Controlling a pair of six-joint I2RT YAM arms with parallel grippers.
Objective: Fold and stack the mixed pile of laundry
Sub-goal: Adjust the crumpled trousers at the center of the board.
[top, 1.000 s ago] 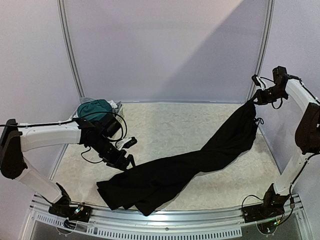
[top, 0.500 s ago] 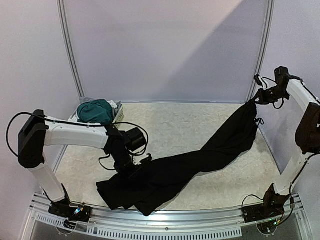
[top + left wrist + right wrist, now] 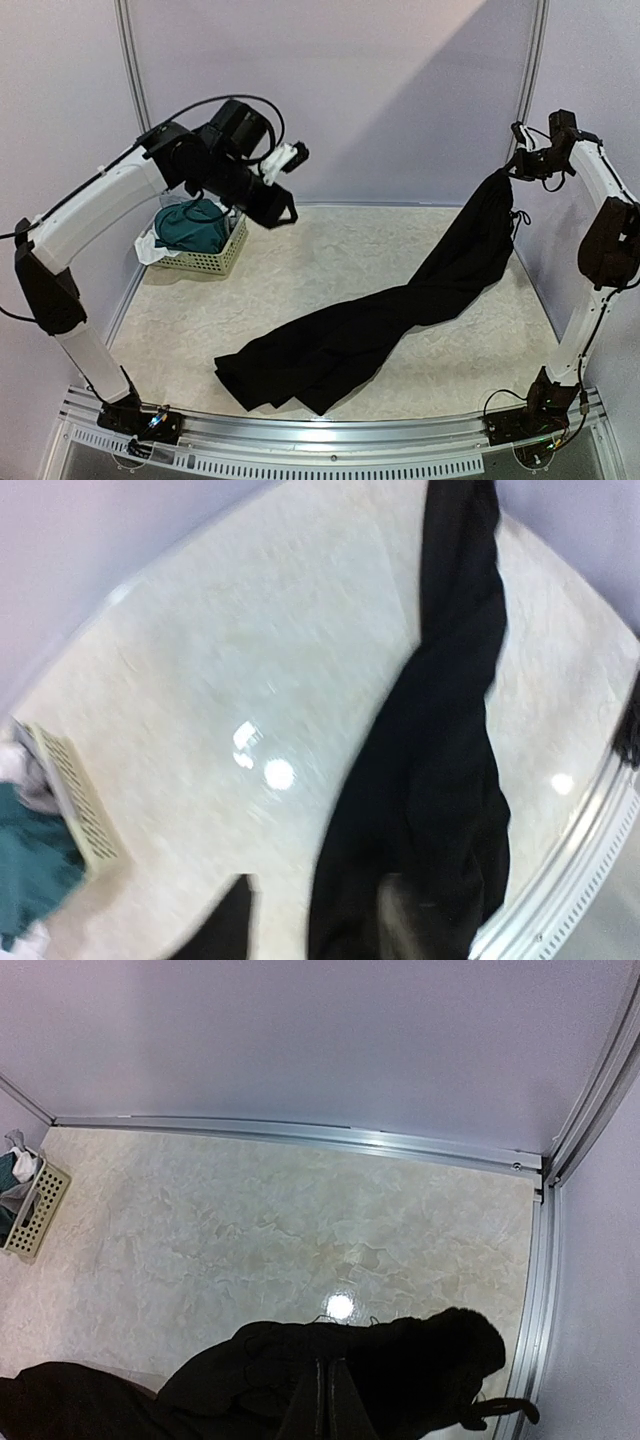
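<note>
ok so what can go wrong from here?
1. The black trousers hang from the right gripper alone, twisted mid-length; folding now would likely trap that twist.
2. Their lower end lies bunched close to the near rail; a clumsy grab could push it over.
3. The left gripper is open and empty, raised high and far from the cloth, so the low end is uncontrolled.

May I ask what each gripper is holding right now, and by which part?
The right gripper pinches the black trousers by one end, high above the table; the left gripper holds nothing.
</note>
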